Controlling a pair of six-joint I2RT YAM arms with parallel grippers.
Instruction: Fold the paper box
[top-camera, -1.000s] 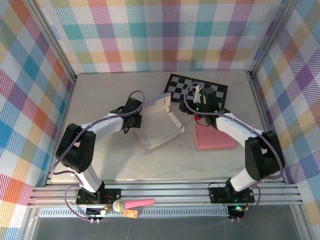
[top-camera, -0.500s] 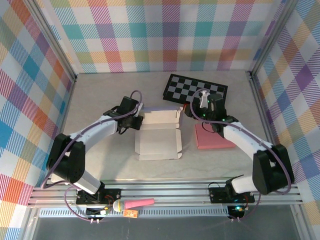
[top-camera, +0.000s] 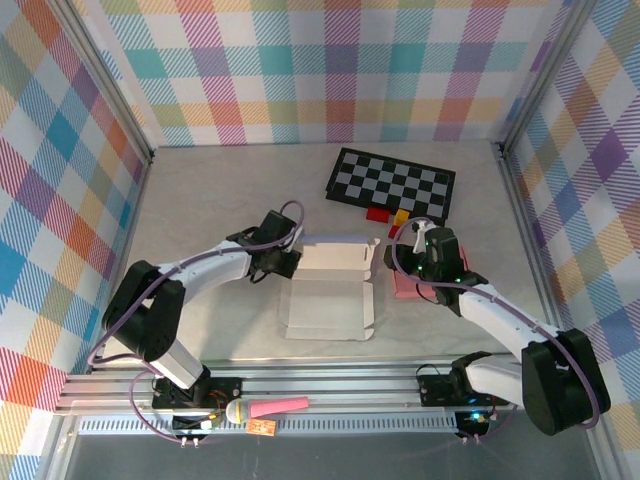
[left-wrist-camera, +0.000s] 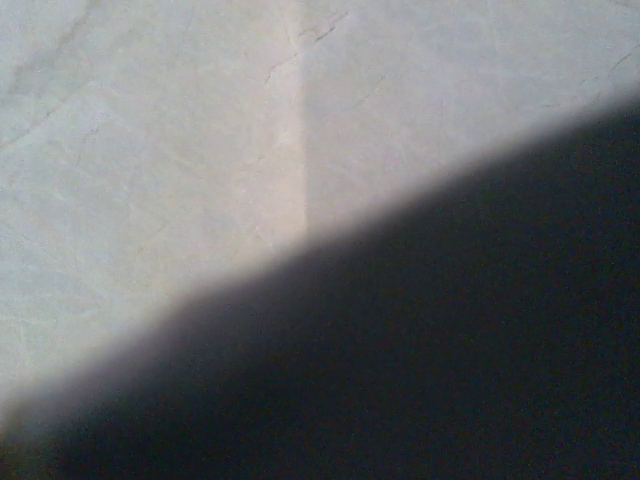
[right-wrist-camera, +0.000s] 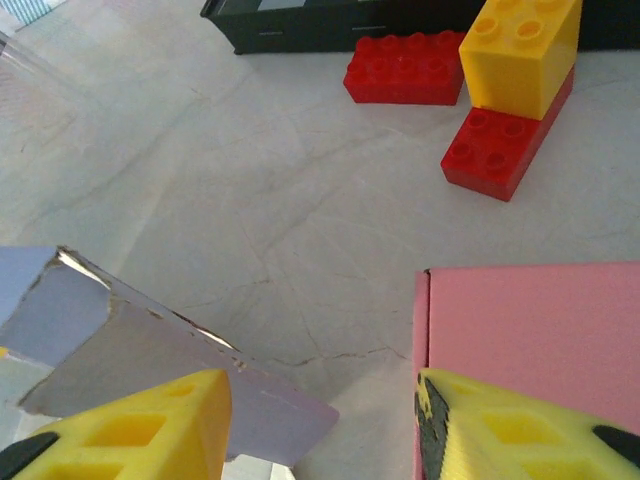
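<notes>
Inspection, near edge to far edge.

**Task item.** The paper box (top-camera: 322, 305) lies on the worktop (top-camera: 200, 200) about midway between the left and right edges, somewhat nearer the near edge than the far one. Its main panel is flat and face up. Low side tabs stand along the right side, and a long rear panel rises along its far side.

**Left gripper** (top-camera: 284, 260). It sits at the box's far left corner, against the end of the rear panel. The jaws are closed. I cannot tell whether paper is caught between them, as the left wrist view is mostly dark.

**Right gripper** (top-camera: 398, 256). It hangs just off the box's far right corner, between the box and a pink pad (top-camera: 404, 287). In the right wrist view the yellow fingers (right-wrist-camera: 150, 420) stand well apart with bare worktop between them. One is over a grey box flap (right-wrist-camera: 150, 345) and the other over the pad. The jaws are wide and hold nothing.

**Other items, toward the far edge.** Two red bricks (top-camera: 378, 213) and a yellow brick (top-camera: 400, 216) lie beyond the pad. Behind them is a checkerboard (top-camera: 392, 180).

**Progress, as judged.** The fold is at an early stage. The box is spread open, no wall is locked upright and nothing is closed over. Left to do: raise the side walls, tuck the tabs, and bring the rear panel up and over.
</notes>
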